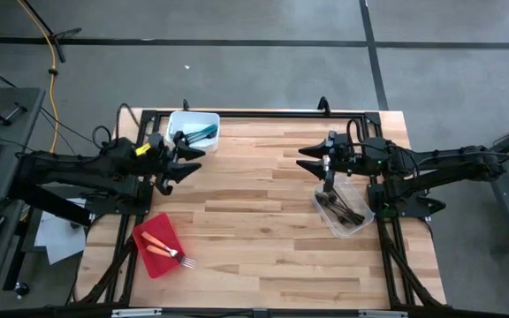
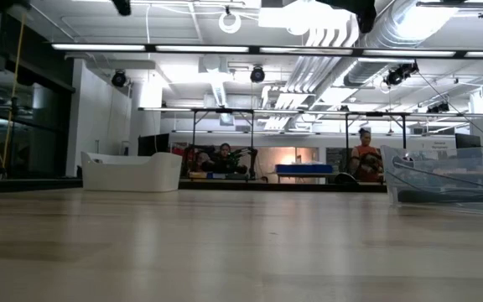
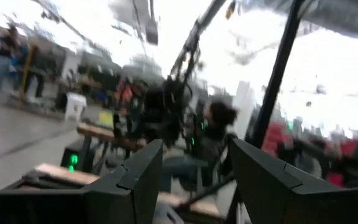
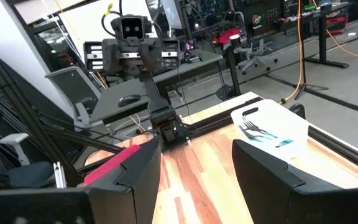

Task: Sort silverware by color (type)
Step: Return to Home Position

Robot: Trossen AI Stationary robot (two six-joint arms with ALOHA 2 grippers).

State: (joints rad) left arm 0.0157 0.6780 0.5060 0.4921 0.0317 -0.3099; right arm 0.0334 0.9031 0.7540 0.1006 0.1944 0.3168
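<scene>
— Since the sorting looks finished to me, where does everything lie on the counter [image 1: 263,230]?

— The white tub [image 1: 177,119] is at the far edge, just beside my left hand [image 1: 191,162], with teal forks [image 1: 203,132] inside. The clear tub [image 1: 323,208] is just beside my right hand [image 1: 303,160], toward the near edge, and holds dark forks [image 1: 345,209]. The red tray [image 1: 162,225] is near the left corner, well apart from both hands. Orange forks [image 1: 159,248] lie slantwise across it, nearer my left arm.

— And your hands?

— Both are about half open, raised over the boards and facing each other. They hold nothing and touch nothing. I'd judge only the retreat home is left.
</scene>
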